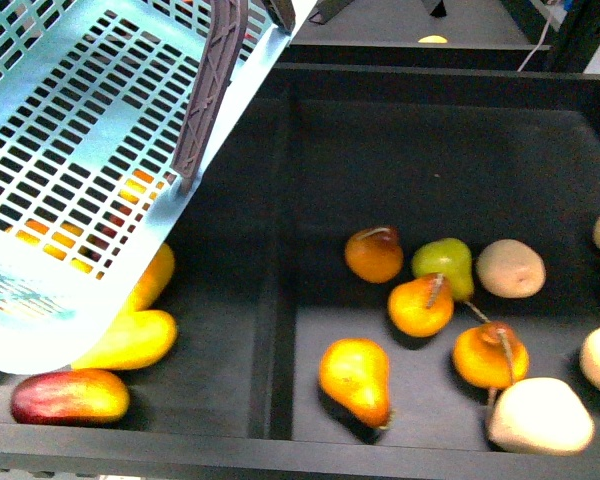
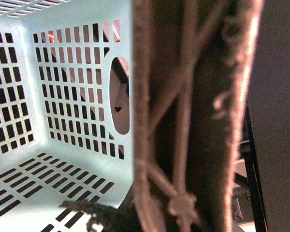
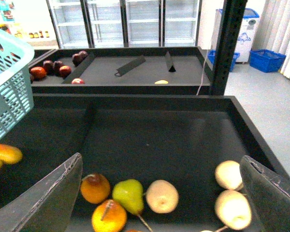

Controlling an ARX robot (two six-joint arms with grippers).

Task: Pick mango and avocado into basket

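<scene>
The teal basket (image 1: 80, 150) hangs tilted over the left compartment of the black tray, and my left gripper (image 2: 135, 217) is shut on its mauve handle (image 2: 193, 121). The handle fills the left wrist view and hides most of the fingers. Half under the basket's low edge lies a yellow mango (image 1: 132, 340), with a second yellow one (image 1: 152, 277) just behind it. A yellow-orange mango (image 3: 5, 153) also shows beside the basket (image 3: 7, 96) in the right wrist view. My right gripper (image 3: 160, 159) hangs open above the right compartment, holding nothing. The avocado is out of view.
A red-and-yellow mango (image 1: 70, 396) lies at the front left. Right of the divider (image 1: 270, 330) are orange pear-shaped fruits (image 1: 355, 378), a green pear (image 1: 445, 262) and pale round fruits (image 1: 510, 268). Behind stand another tray with dark red fruit (image 3: 53, 67) and a black post (image 3: 229, 43).
</scene>
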